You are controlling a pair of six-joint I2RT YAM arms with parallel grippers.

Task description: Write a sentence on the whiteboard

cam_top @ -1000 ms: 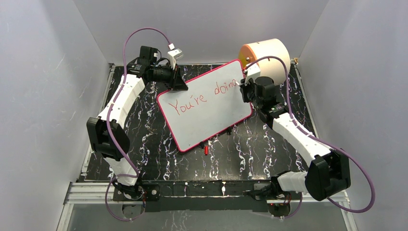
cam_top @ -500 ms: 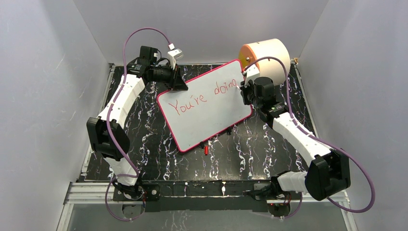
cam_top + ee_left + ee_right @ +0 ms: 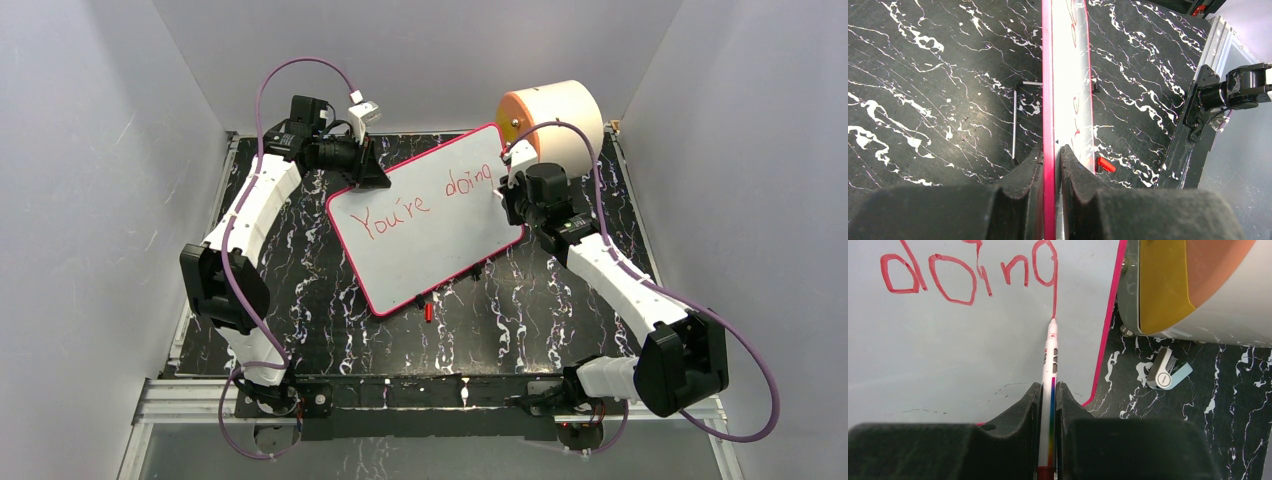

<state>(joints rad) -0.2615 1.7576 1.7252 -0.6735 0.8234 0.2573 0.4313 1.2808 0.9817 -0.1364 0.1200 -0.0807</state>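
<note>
The whiteboard [image 3: 440, 250] with its pink-red frame stands tilted over the black marbled table. My left gripper [image 3: 365, 176] is shut on its upper left edge. In the left wrist view the frame runs edge-on between the closed fingers of the left gripper [image 3: 1052, 150]. The sentence [image 3: 425, 205] reads "You're doing" in red. My right gripper [image 3: 1048, 386] is shut on a white marker [image 3: 1051, 355]. The marker's red tip touches the whiteboard [image 3: 948, 355] at the end of the tail of the last "g" of the sentence [image 3: 973, 275].
A cream cylinder with an orange face [image 3: 550, 118] lies just behind the board's right corner, close to my right gripper [image 3: 508, 188]. A red marker cap [image 3: 428, 312] lies on the table below the board. A small white and blue object [image 3: 1163, 372] sits beside the cylinder [image 3: 1198, 285].
My right gripper has slid slightly toward the near side, drawing the tail of the "g" longer. The left arm and the board have not moved.
</note>
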